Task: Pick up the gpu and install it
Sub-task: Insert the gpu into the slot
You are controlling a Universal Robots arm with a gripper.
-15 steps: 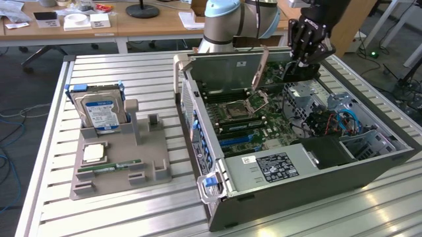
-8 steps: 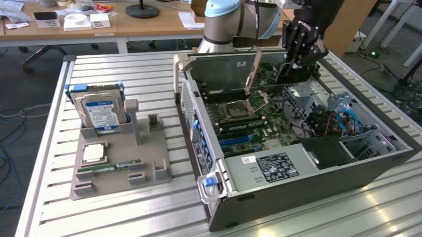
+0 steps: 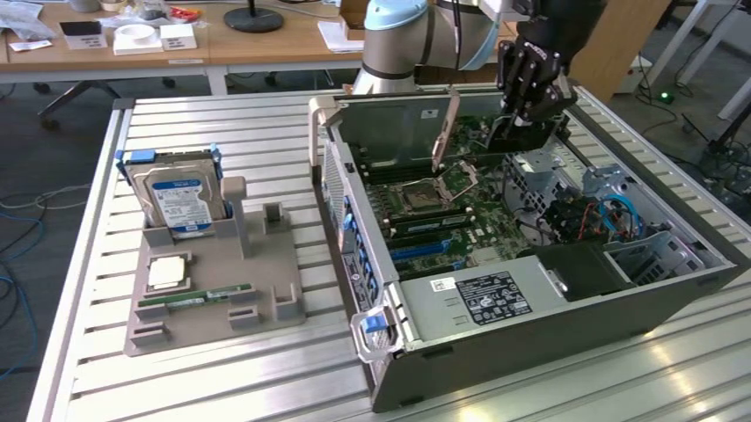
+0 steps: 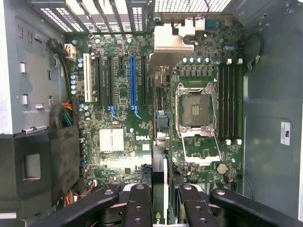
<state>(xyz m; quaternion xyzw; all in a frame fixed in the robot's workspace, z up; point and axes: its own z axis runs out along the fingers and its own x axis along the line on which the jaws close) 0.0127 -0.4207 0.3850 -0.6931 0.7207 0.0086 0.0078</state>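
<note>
The gpu (image 4: 160,165) is showing only its thin edge between the gripper's (image 4: 163,189) fingers (image 4: 139,203), which the picture's edge is cutting off. The case label's (image 3: 487,297) print is blurring.

Arm (image 3: 405,40) stands upright at the back of the exterior view, with its upper links folded over toward that view's right. Wrist (image 3: 551,26) is pitched so the hand (image 3: 522,110) points straight down and hangs in the air. The hand is part-closed: its dark linked fingers (image 4: 139,203) come in from both sides, roughly symmetric. They are clamped on the gpu (image 4: 158,189), which sits edge-on between them. Wrist view looks down along the fingers, so the tool axis reads as near vertical.
</note>
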